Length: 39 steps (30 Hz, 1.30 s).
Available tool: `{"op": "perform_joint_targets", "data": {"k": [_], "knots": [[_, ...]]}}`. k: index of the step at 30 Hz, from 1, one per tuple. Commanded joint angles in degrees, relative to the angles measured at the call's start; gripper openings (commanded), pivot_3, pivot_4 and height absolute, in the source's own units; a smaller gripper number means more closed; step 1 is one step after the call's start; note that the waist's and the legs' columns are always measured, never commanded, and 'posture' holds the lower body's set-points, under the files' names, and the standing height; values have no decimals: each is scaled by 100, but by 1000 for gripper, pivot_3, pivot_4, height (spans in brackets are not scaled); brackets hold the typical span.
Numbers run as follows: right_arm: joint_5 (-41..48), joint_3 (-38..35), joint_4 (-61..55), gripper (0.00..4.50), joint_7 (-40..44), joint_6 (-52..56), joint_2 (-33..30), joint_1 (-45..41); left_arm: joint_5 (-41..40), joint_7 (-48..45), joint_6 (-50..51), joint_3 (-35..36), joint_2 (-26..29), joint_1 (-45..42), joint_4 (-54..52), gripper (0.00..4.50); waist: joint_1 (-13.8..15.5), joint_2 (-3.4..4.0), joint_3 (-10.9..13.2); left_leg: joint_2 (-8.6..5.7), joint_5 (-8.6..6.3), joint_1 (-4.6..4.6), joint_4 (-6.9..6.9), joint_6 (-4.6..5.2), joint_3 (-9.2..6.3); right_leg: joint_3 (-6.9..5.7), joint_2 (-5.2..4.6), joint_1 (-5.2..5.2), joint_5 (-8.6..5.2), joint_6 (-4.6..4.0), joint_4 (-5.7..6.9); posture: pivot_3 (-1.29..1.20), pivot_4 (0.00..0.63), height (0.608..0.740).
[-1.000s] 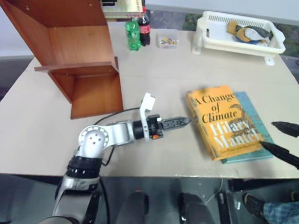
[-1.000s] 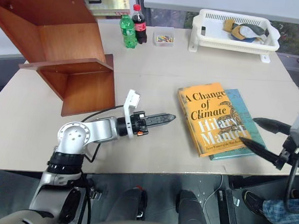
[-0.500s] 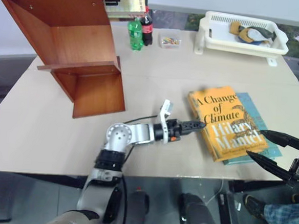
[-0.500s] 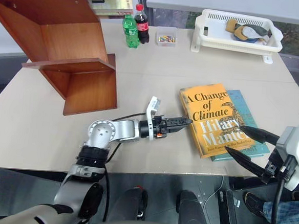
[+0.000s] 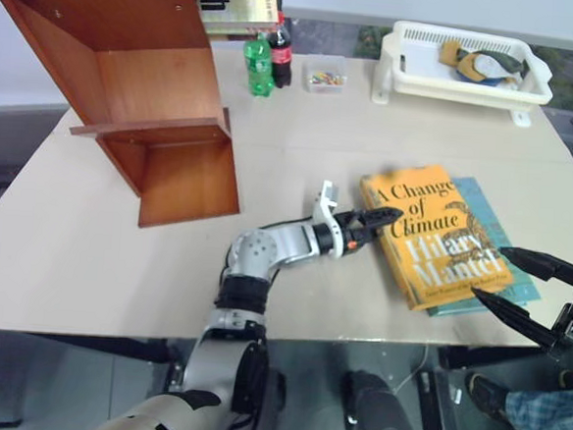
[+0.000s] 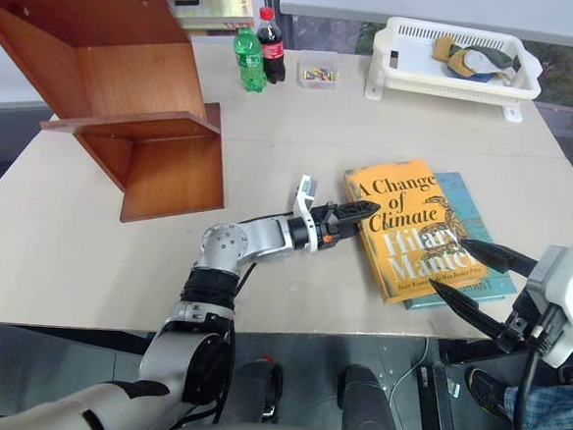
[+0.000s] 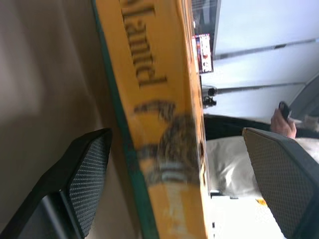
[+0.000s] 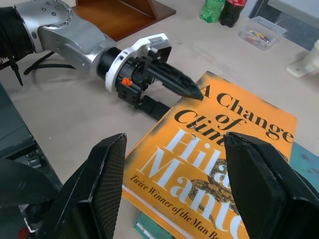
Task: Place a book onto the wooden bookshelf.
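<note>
So here's where you're at: the orange book (image 5: 431,234) is lying flat on the table (image 5: 302,137), stacked on top of a teal book (image 5: 489,239) that peeks out along its right and bottom edges, well away from the wooden bookshelf (image 5: 138,87) sitting at the far left. Your left gripper (image 5: 377,221) is turned on its side and wide open, one finger above the cover near the spine edge and the other down by the table, which makes sense since that's pretty much the only way to bite a flat hardcover from the edge. In the left wrist view the spine runs right between the two fingers (image 7: 87,174), with nothing closed on it yet. Can't quite tell whether the lower finger would slide under just the orange one or catch the teal one too, the edges are too close together there. Your right gripper (image 6: 479,280) hangs at the near right corner of the books, partly open and holding nothing, probably ready to steady the stack or help lift. I'd say you're mid-approach, grab not done.
</note>
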Motion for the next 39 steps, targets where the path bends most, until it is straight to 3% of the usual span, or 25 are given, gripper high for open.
{"op": "perform_joint_targets", "data": {"k": [1,10,39], "knots": [[-81,-107,-121,3172,0,-183,75,139,83,-33,-11,64,-90,-143,43,4500,0,0,0,0,0,0,0,0,0,0,0,0,0,0,-1,0,150,740],[-257,-227,-101,3172,152,-477,255,616,261,-171,50,106,-134,-209,82,4500,-7,0,0,0,0,0,-2,0,-1,-1,0,0,-4,6,-3,0,150,740],[-267,161,-199,3172,52,-571,153,450,480,-317,159,318,-225,-342,232,4500,-3,-1,1,0,0,-2,-3,0,-2,-3,-2,0,-5,7,-7,0,150,740]]}}
